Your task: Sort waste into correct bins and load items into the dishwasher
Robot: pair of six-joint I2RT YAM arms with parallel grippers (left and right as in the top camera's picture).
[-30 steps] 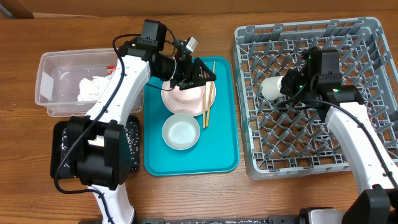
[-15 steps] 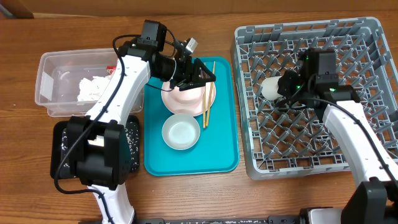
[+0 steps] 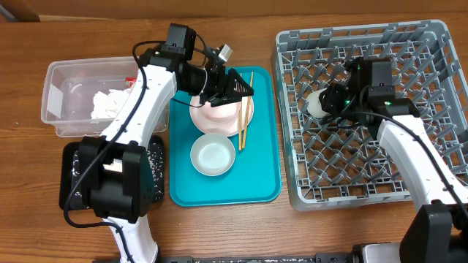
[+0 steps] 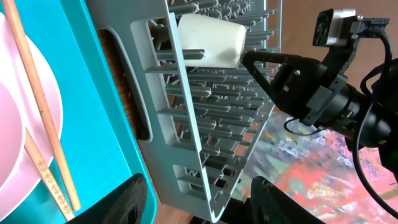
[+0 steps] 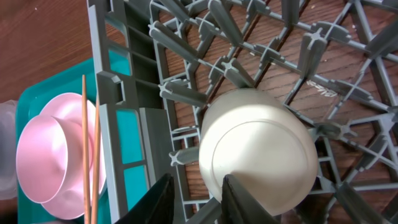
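The small white cup (image 3: 314, 103) rests among the pegs at the left side of the grey dish rack (image 3: 365, 157); it also shows in the right wrist view (image 5: 258, 149) and the left wrist view (image 4: 208, 40). My right gripper (image 5: 199, 193) is right over it, fingers slightly apart, one finger against the cup and nothing between them. My left gripper (image 4: 202, 205) is open and empty, hovering over the pink bowl (image 3: 212, 113), which sits on the pink plate (image 3: 248, 115). The two chopsticks (image 3: 243, 109) lie across the plate. The white bowl (image 3: 213, 155) sits in front of it.
Plate and bowls stand on a flat teal tray (image 3: 259, 175). A clear tub (image 3: 66, 109) at the left holds the white napkin (image 3: 110, 102). A black tray (image 3: 73, 183) lies in front of it, partly under my left arm.
My right gripper has moved left, over the white cup. The cup has stayed in place in the rack. The left arm has not moved.
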